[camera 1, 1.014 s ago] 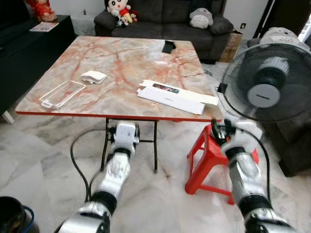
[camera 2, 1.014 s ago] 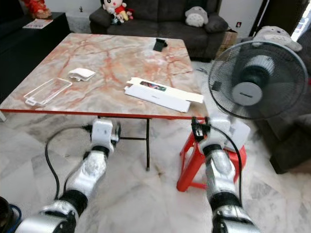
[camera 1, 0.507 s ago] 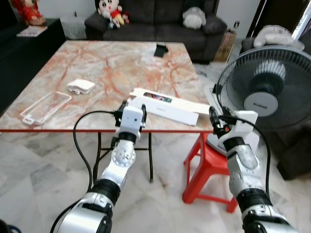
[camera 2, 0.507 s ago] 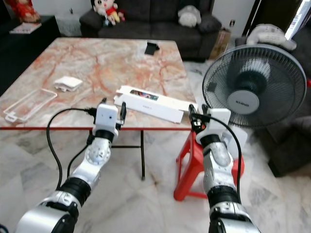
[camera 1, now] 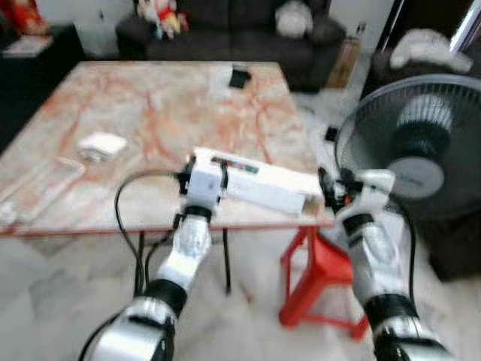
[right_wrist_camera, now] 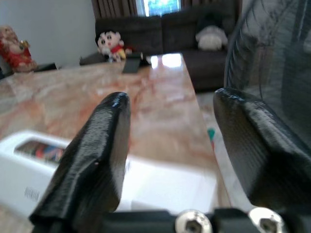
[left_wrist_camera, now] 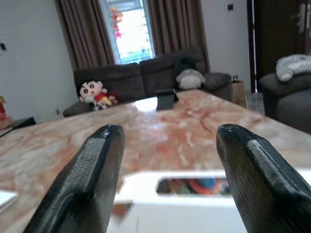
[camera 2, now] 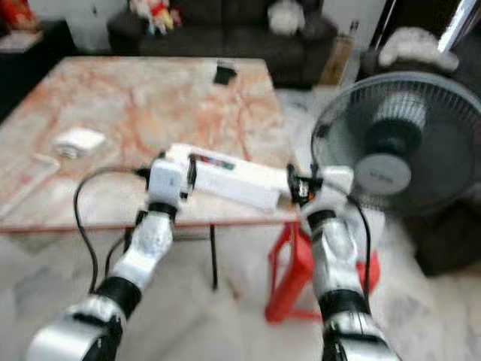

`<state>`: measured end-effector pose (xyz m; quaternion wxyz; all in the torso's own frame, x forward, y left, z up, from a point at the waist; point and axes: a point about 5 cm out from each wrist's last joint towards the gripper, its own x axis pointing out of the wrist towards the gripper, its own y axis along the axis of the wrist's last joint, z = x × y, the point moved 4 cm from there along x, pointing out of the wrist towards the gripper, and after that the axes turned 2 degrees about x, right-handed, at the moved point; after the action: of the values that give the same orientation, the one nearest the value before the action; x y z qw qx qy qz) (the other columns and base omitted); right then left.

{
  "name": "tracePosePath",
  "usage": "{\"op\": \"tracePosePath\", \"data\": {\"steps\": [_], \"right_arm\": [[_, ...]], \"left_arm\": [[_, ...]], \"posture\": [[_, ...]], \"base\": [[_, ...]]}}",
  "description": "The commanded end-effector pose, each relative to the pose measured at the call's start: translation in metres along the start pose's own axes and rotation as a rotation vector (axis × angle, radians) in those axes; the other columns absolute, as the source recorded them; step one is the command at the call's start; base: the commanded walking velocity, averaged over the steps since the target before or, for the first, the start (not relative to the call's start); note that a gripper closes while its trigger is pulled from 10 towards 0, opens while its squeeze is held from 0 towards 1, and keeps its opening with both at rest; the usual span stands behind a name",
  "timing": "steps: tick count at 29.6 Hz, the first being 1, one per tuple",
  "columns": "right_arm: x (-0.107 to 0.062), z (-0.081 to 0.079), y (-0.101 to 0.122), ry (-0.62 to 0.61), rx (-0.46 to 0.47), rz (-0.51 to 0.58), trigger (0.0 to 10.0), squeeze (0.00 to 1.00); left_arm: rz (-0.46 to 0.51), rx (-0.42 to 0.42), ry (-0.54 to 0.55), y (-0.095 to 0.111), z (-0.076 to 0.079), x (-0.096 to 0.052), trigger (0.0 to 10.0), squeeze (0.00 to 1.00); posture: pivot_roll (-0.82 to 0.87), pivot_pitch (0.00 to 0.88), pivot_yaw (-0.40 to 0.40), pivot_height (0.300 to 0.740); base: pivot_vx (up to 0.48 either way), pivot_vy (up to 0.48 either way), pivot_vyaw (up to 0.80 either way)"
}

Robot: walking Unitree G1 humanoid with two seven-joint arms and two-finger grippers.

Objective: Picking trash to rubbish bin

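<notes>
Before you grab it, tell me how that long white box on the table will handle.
The white box looks like thin card, so probably light and fairly stiff. Long and flat, it should not roll, though it may twist between the left end effector and right end effector.

A fan and red stool crowd the right tool.

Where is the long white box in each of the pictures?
Left eye view: the long white cardboard box lies on the table's near edge, between both end effectors.
Right eye view: same box, near edge, middle.
Left wrist view: box just beyond the fingers.
Right wrist view: box just beyond the fingers.
Shared landmark: the dark grey sofa.
</notes>
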<state>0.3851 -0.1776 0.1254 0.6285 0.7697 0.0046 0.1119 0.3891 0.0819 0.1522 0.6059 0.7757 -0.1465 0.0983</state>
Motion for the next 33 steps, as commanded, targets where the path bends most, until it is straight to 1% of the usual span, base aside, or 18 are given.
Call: {"op": "tracePosePath", "data": {"steps": [1, 6, 9, 10, 12, 14, 19, 24, 28, 33], "right_arm": [[0.004, -0.013, 0.001, 0.036, 0.000, 0.000, 10.0, 0.00], [0.002, -0.013, -0.001, 0.027, 0.031, -0.006, 10.0, 0.00], [0.000, -0.013, -0.003, 0.016, 0.055, -0.010, 10.0, 0.00], [-0.001, -0.014, -0.005, -0.006, 0.092, -0.010, 10.0, 0.00], [-0.002, -0.015, -0.005, -0.012, 0.108, -0.009, 10.0, 0.00], [-0.005, -0.023, -0.008, -0.007, 0.141, -0.011, 10.0, 0.00], [-0.011, -0.031, -0.011, -0.003, 0.174, -0.017, 10.0, 0.00], [-0.016, -0.028, -0.013, -0.027, 0.202, -0.029, 10.0, 0.00], [-0.019, -0.025, -0.015, -0.033, 0.199, -0.043, 10.0, 0.00], [-0.018, -0.023, -0.011, -0.031, 0.180, -0.041, 10.0, 0.00]], "left_arm": [[0.003, 0.021, 0.016, -0.001, -0.009, 0.001, 10.0, 0.00], [0.001, 0.025, 0.002, -0.001, -0.006, 0.001, 10.0, 0.00], [0.011, 0.053, -0.031, 0.000, -0.001, 0.000, 10.0, 0.00], [0.008, 0.053, -0.049, -0.001, 0.003, -0.001, 10.0, 0.00], [0.007, 0.050, -0.051, -0.001, 0.004, -0.001, 10.0, 0.00], [0.005, 0.050, -0.059, -0.002, 0.007, -0.002, 10.0, 0.00], [0.007, 0.067, -0.089, -0.001, 0.013, -0.003, 10.0, 0.00], [0.001, 0.070, -0.095, -0.003, 0.015, -0.004, 10.0, 0.00], [-0.008, 0.090, -0.089, -0.005, 0.015, -0.005, 10.0, 0.00], [-0.003, 0.093, -0.081, -0.005, 0.015, -0.006, 10.0, 0.00]], "posture": [[-0.07, 0.034, -0.067, 0.740], [-0.07, 0.035, -0.071, 0.740], [-0.07, 0.035, -0.071, 0.740], [-0.07, 0.035, -0.071, 0.740], [-0.08, 0.033, -0.074, 0.740], [-0.08, 0.030, -0.076, 0.740], [-0.09, 0.026, -0.079, 0.740], [-0.09, 0.022, -0.084, 0.740], [-0.10, 0.019, -0.086, 0.740], [-0.09, 0.010, -0.089, 0.740]], "base": [[0.480, 0.000, 0.00], [0.460, 0.000, 0.00], [0.000, 0.000, 0.00], [0.000, 0.000, 0.00], [0.000, 0.000, 0.00], [0.000, 0.000, 0.00], [0.000, 0.000, 0.00], [0.000, 0.000, 0.00], [0.000, 0.000, 0.00], [0.000, -0.354, 0.00]]}}
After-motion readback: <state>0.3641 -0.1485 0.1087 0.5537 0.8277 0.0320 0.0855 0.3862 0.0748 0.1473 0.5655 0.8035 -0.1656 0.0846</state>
